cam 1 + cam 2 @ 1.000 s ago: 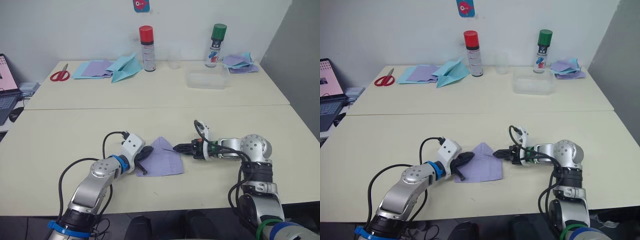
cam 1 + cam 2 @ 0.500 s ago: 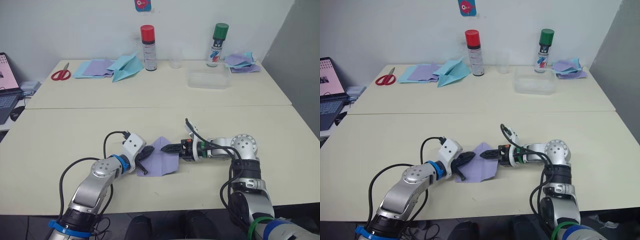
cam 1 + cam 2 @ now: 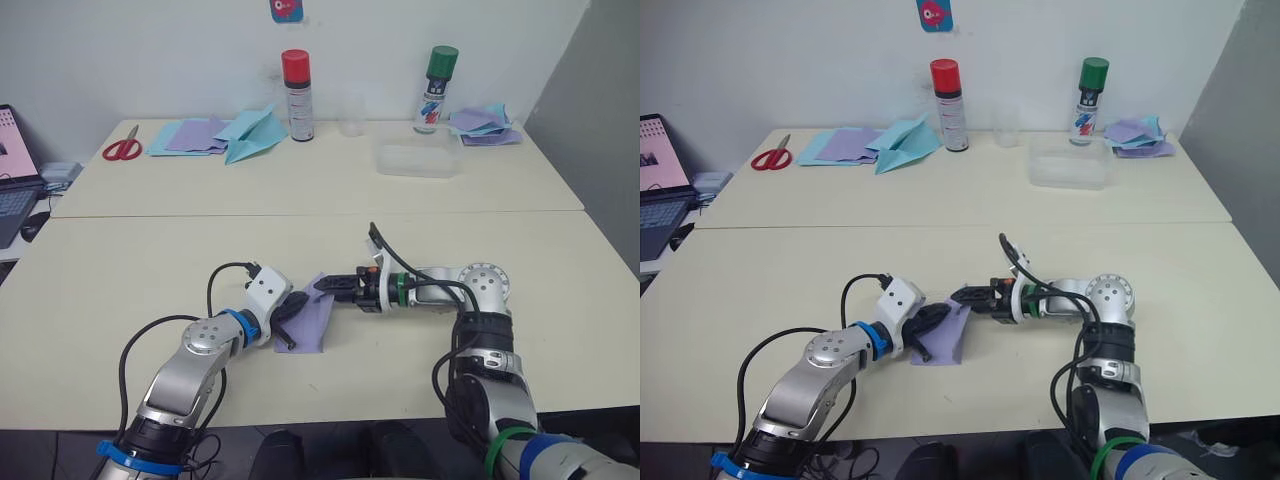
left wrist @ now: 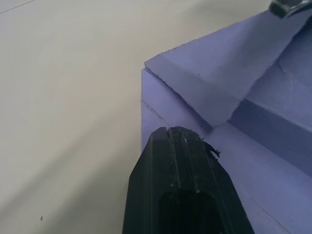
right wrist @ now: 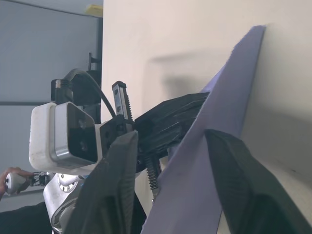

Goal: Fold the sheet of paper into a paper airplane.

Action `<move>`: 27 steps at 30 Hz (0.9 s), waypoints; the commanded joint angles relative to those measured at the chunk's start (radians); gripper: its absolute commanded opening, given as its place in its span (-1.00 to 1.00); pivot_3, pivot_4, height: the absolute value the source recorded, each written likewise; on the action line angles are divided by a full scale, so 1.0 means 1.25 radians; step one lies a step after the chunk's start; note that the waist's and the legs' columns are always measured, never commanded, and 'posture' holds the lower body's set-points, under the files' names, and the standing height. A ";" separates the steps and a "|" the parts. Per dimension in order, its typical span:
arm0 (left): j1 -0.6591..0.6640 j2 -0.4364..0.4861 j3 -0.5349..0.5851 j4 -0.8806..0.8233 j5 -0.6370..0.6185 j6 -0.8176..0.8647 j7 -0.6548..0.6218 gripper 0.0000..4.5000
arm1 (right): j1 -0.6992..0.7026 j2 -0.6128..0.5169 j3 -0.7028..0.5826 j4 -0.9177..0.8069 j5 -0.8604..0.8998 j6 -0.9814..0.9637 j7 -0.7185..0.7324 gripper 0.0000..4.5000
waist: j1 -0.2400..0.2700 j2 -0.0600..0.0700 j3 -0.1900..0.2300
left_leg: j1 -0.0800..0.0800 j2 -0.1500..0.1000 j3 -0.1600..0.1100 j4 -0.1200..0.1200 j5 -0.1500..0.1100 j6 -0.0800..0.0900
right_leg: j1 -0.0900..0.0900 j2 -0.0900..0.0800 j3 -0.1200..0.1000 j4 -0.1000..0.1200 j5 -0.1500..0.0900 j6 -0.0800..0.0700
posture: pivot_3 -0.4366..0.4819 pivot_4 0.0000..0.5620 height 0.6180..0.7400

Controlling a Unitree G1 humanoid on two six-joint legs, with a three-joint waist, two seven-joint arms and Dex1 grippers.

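A: Start at the far left. What sits at the back of the surface?

B: Red scissors, then a pile of blue and purple sheets with a light-blue paper airplane on its right edge. Next come a red-capped spray can, a clear cup, a clear plastic tray, a green-capped spray can and another small pile of sheets in the far right corner.

A: And near the front?

B: The left tool lies low on the surface, its black finger pressing down on the left part of the sheet of paper. That tool is closed.

A: Where exactly is the paper?

B: On the near surface, between the two tools. It is lavender, partly folded, with layered flaps showing in the left wrist view and its right side lifted off the surface.

A: The right tool?

B: The right tool reaches in from the right, its fingers parted, one on each side of the raised edge of the sheet. Whether they touch it I cannot tell.
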 commanded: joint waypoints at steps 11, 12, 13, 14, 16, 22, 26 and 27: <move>0.019 0.006 -0.023 0.048 0.024 0.025 -0.007 -1.00 | -0.016 0.013 -0.022 -0.019 -0.025 0.006 0.028 -0.98 | 0.000 0.000 0.000 | 0.000 0.000 0.000 0.000 0.000 0.000 | 0.000 0.000 0.000 0.000 0.000 0.000 | -0.05 -0.47 1.00; 0.018 0.005 -0.022 0.047 0.022 0.025 -0.008 -1.00 | -0.015 0.009 -0.019 -0.020 -0.025 0.006 0.031 -0.98 | 0.000 0.000 0.000 | 0.000 0.000 0.000 0.000 0.000 0.000 | 0.000 0.000 0.000 0.000 0.000 0.000 | -0.05 -0.47 1.00; 0.017 0.005 -0.020 0.046 0.020 0.026 -0.010 -1.00 | -0.014 0.005 -0.016 -0.022 -0.026 0.006 0.035 -0.98 | 0.000 0.000 0.000 | 0.000 0.000 0.000 0.000 0.000 0.000 | 0.000 0.000 0.000 0.000 0.000 0.000 | -0.05 -0.47 1.00; 0.016 0.004 -0.021 0.046 0.018 0.027 -0.014 -1.00 | -0.013 0.001 -0.014 -0.024 -0.027 0.006 0.039 -0.98 | 0.000 0.000 0.001 | 0.000 0.000 0.000 0.000 0.000 0.000 | 0.000 0.000 0.000 0.000 0.000 0.000 | -0.05 -0.47 1.00; 0.012 0.003 -0.023 0.043 0.013 0.023 -0.025 -1.00 | -0.013 -0.001 -0.011 -0.026 -0.033 0.006 0.047 -0.98 | 0.000 0.001 0.001 | 0.000 0.000 0.000 0.000 0.000 0.000 | 0.000 0.000 0.000 -0.001 0.000 0.000 | -0.05 -0.47 1.00; -0.003 -0.009 -0.032 0.028 0.001 0.010 -0.060 -1.00 | -0.017 0.035 0.003 -0.024 -0.050 -0.023 0.061 -0.98 | 0.001 0.001 0.001 | -0.001 0.000 0.000 -0.001 0.000 0.000 | 0.000 0.000 0.000 -0.002 0.000 0.000 | -0.05 -0.47 1.00; -0.001 -0.001 -0.022 0.038 0.005 0.004 -0.071 -1.00 | -0.008 0.053 0.035 -0.021 -0.065 -0.055 0.077 -0.98 | 0.001 0.001 0.001 | -0.001 0.000 0.000 -0.002 0.000 0.000 | -0.001 -0.001 0.000 -0.003 0.000 0.000 | -0.05 -0.47 1.00; 0.000 0.002 -0.020 0.040 0.005 0.002 -0.074 -1.00 | -0.007 0.055 0.043 -0.018 -0.070 -0.063 0.083 -0.98 | 0.001 0.001 0.001 | -0.001 0.000 0.000 -0.002 0.000 0.000 | -0.001 -0.001 0.000 -0.003 0.000 0.000 | -0.05 -0.47 1.00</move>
